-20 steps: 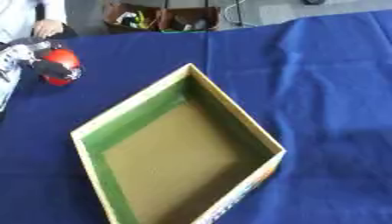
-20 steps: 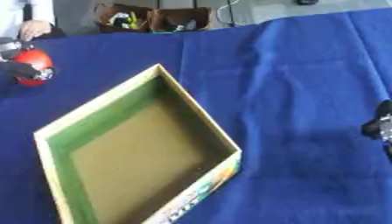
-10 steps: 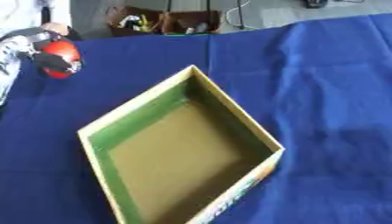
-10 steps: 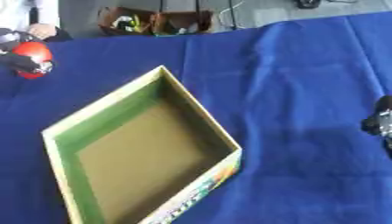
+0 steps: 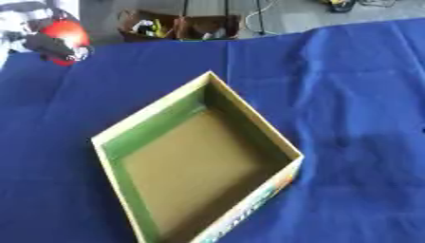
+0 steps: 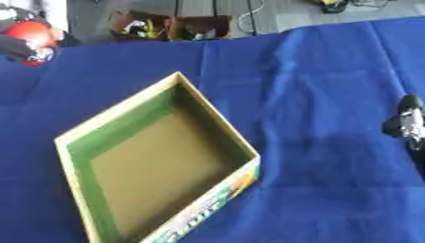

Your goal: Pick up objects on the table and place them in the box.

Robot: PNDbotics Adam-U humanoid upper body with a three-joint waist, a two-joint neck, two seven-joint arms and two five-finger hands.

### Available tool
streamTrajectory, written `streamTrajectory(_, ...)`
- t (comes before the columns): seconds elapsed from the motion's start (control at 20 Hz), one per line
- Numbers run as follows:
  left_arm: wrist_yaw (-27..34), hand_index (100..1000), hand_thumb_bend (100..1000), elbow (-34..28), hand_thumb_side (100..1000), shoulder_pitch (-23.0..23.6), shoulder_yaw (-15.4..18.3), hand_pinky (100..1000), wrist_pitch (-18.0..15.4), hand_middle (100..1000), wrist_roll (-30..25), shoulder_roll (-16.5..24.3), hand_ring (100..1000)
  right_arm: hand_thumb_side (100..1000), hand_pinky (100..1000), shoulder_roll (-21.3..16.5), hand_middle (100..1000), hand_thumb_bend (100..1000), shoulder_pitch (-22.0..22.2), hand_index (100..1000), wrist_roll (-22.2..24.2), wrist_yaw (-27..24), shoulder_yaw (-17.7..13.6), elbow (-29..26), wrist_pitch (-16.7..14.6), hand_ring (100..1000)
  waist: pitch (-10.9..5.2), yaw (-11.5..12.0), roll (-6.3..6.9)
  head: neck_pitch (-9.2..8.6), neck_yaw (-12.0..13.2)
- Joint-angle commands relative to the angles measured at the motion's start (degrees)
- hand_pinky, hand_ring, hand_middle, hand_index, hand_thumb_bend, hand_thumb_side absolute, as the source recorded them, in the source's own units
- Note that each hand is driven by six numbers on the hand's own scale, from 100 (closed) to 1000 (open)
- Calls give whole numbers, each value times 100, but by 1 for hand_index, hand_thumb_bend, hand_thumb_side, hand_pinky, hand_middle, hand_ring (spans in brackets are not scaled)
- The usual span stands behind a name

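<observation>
A red round object hangs above the far left corner of the blue-covered table, and dark fingers of my left hand are curled round it. The open box lies cornerwise in the middle of the table. It has a pale rim, colourfully printed outer walls, green inner walls and a bare brown floor with nothing in it. The red object is to the left of and beyond the box's far corner, apart from it. My right hand shows as a dark shape at the right edge of the right eye view, over the cloth.
Beyond the table's far edge, brown cardboard boxes with clutter stand on the grey floor. Blue cloth stretches to the right of the box and in front of it.
My left hand has risen with the red object, moving up towards the far left corner. The box has stayed put. My right hand has shifted slightly upward.
</observation>
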Motion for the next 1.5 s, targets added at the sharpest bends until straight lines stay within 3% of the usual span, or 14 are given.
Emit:
streamTrajectory(0.05, 193, 656, 100, -802, 272, -12, -240, 407, 97, 789, -273, 412, 813, 829, 793, -111, 343, 100, 3, 465, -2, -55, -11, -56, 9, 517, -226, 34, -32, 79, -100)
streamTrajectory(0.6, 1274, 629, 100, -3017, 282, 364, -939, 405, 804, 775, -573, 871, 808, 833, 797, -96, 345, 100, 23, 468, 34, -117, 6, -56, 67, 519, -425, 80, -18, 149, -226)
streamTrajectory(1.1, 2067, 617, 100, -4294, 290, 310, -1455, 401, 1521, 778, -482, 869, 810, 839, 800, -100, 347, 100, 0, 470, 81, -155, 31, -56, 60, 521, -452, 34, 13, 157, -192)
streamTrajectory(1.3, 1979, 618, 100, -4482, 269, 220, -1763, 398, 1548, 770, -523, 821, 802, 844, 801, -94, 348, 100, 2, 471, 96, -152, 29, -56, 66, 522, -438, 10, 31, 136, -200)
streamTrajectory(1.5, 1674, 626, 100, -4583, 249, 121, -1991, 395, 1221, 761, -553, 759, 791, 848, 802, -88, 348, 100, 8, 471, 108, -133, 25, -56, 84, 522, -412, 1, 50, 112, -213)
